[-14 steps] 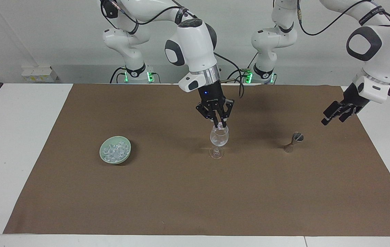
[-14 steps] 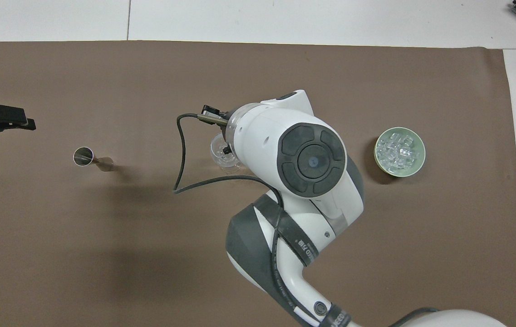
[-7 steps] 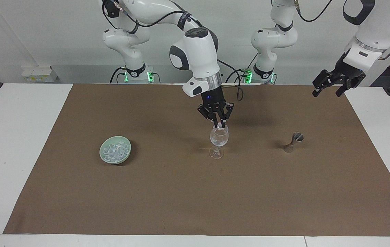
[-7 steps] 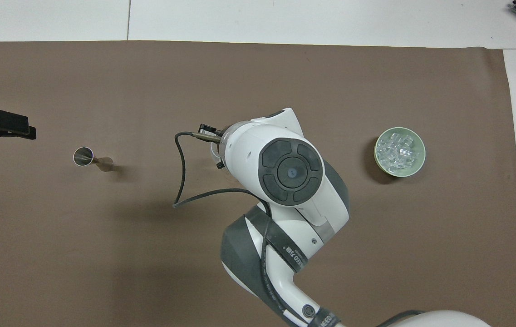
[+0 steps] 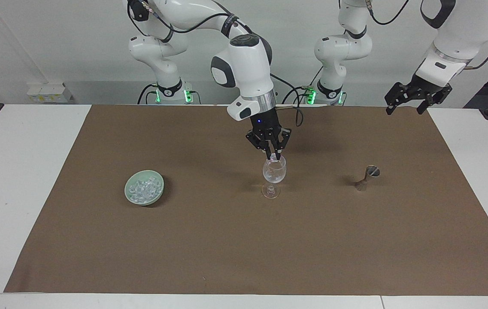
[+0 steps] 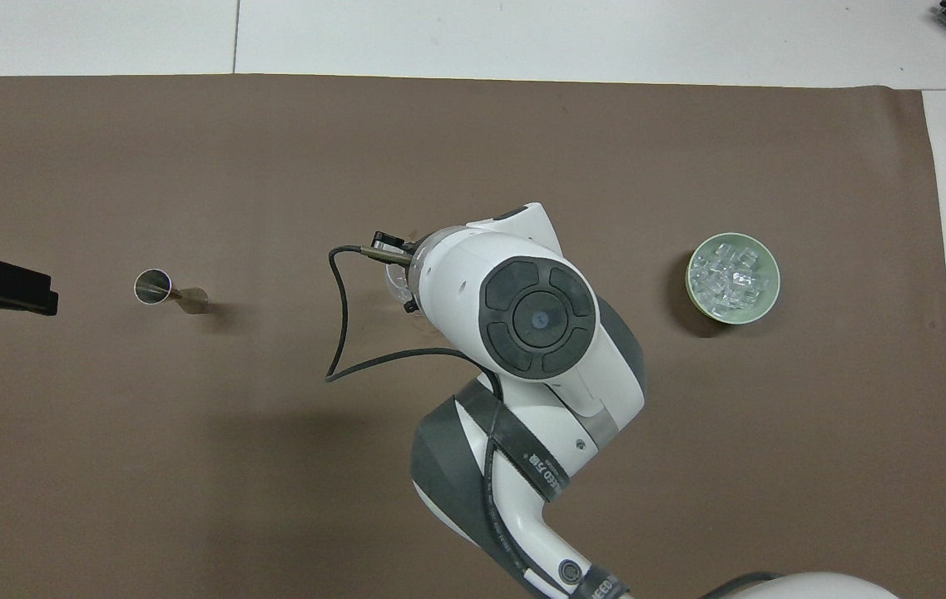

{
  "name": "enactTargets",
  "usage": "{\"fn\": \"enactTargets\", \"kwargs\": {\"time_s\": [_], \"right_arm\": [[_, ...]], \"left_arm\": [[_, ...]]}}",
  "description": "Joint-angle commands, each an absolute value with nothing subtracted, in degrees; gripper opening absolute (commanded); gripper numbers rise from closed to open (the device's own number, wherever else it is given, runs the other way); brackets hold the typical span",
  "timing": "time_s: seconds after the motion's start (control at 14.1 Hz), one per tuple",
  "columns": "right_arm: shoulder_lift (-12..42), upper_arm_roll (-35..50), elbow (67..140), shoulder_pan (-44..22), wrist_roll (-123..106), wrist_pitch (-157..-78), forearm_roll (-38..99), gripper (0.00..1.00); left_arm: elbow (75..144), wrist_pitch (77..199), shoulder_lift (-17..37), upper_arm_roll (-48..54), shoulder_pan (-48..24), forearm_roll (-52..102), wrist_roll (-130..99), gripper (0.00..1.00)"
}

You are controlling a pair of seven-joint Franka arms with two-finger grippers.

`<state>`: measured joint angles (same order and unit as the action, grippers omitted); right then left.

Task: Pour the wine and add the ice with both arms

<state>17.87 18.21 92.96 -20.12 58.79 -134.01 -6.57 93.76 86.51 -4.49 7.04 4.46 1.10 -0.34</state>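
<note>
White arm [image 6: 522, 349] — strap lettering unreadable

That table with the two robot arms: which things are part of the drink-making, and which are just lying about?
Part of the job:
- wine glass
- ice cube in the right gripper, over the glass
- green bowl of ice
- metal measuring cup
- left gripper, waiting

Just there:
- brown mat

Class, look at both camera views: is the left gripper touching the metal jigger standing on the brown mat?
Apart. The facing view shows the left gripper raised in the air at the mat's edge by the robots, with open mat between it and the jigger standing alone.
</note>
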Motion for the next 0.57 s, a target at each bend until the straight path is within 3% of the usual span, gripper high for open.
{"fn": "enactTargets", "kwargs": {"time_s": [0.0, 0.07, 0.5], "right_arm": [[16.8, 18.7, 94.5, -19.2, 59.8, -135.4, -7.9, 0.25], [16.8, 18.7, 94.4, -19.2, 59.9, -135.4, -7.7, 0.49], [17.0, 18.8, 94.0, -19.5, 59.9, -135.4, -7.5, 0.49]], "left_arm": [[95.0, 86.1, -5.8, 6.7, 4.1, 3.2, 0.0, 1.00], [94.6, 86.2, -5.8, 6.7, 4.2, 4.1, -0.1, 1.00], [94.2, 83.9, -6.6, 6.4, 4.7, 5.7, 0.4, 1.00]]}}
